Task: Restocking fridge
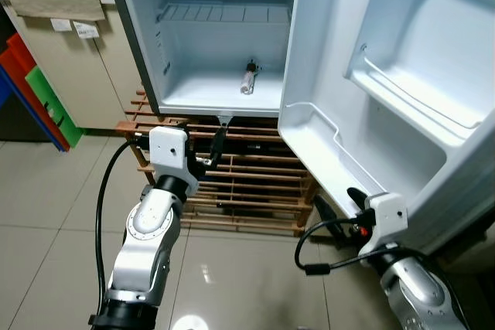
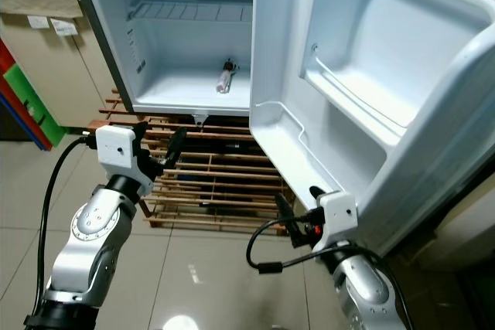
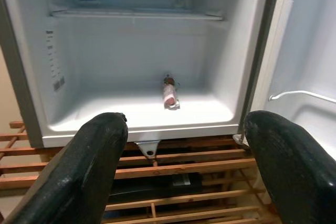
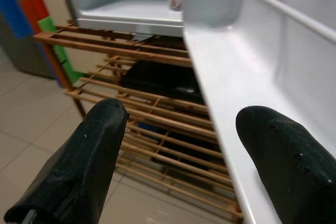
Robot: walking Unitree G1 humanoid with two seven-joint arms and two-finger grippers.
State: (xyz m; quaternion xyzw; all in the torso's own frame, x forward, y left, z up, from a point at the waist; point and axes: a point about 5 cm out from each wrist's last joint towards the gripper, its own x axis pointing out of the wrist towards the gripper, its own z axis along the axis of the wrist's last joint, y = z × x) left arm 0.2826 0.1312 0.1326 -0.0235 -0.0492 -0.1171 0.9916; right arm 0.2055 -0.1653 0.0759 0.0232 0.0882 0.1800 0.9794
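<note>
I had the fridge (image 1: 193,36) standing wide open in front of me, raised on a slatted wooden rack (image 1: 247,191). Its door (image 1: 402,83) swung out to my right, with its moulded shelves facing me. Inside, a small bottle (image 1: 247,80) lay on its side on the white fridge floor, near the middle and toward the back wall, dark cap pointing inward. In the left wrist view the same bottle (image 3: 169,95) sat well beyond the fingertips, apart from them. A wire shelf (image 1: 224,13) ran across the compartment above it.

My left pincer (image 1: 216,144) was raised just below the fridge's front lip, over the top slats of the rack. Its two black fingers (image 3: 89,166) were spread wide with nothing between them. My right pincer (image 1: 340,206) sat low beside the bottom corner of the door, in front of the rack, also spread apart and empty. Through the right wrist view, one of its fingers (image 4: 79,161) hung over the rack and the other lay over the inner side of the door's lower edge.

Off to my left stood a beige cabinet (image 1: 69,59) with some small items on top, too blurred to name, and coloured boards (image 1: 39,98) leaned against its side. The floor (image 1: 46,214) was pale tile.
</note>
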